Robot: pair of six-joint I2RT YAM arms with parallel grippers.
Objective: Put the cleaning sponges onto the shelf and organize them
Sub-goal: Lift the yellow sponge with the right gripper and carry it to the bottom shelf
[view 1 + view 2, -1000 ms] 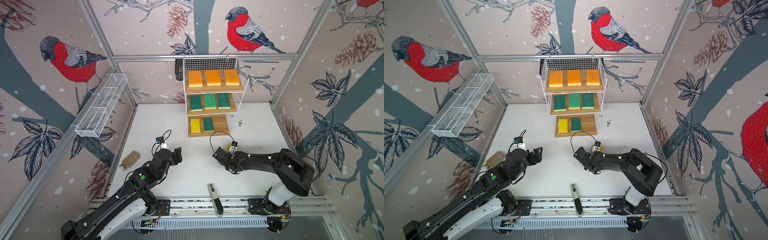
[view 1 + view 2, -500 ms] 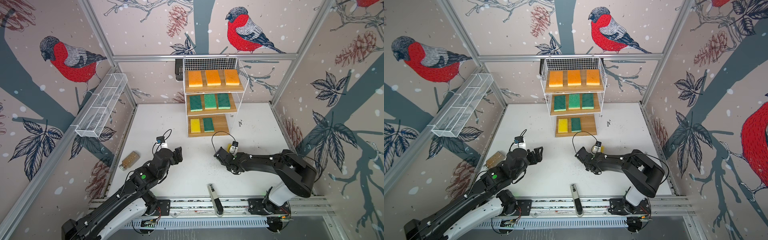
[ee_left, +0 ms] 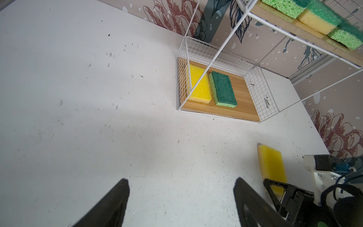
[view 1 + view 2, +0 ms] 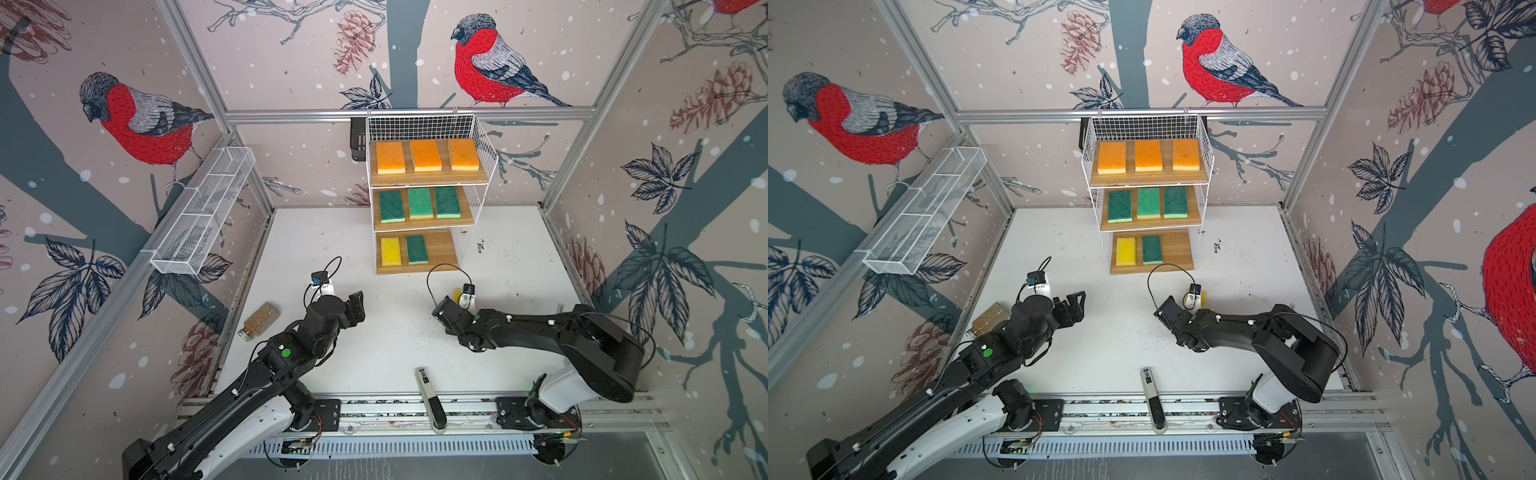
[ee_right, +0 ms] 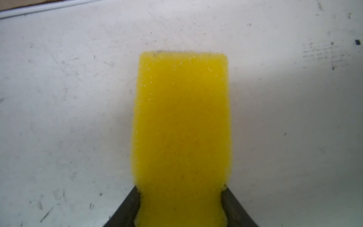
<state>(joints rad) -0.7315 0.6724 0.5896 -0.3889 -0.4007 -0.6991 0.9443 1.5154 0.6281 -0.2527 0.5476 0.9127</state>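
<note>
The right gripper pinches both long sides of a yellow sponge, which lies on the desk near the front of the shelf. The left gripper hangs wide open and empty over the desk. Eight other sponges sit on the shelf's three boards.
</note>
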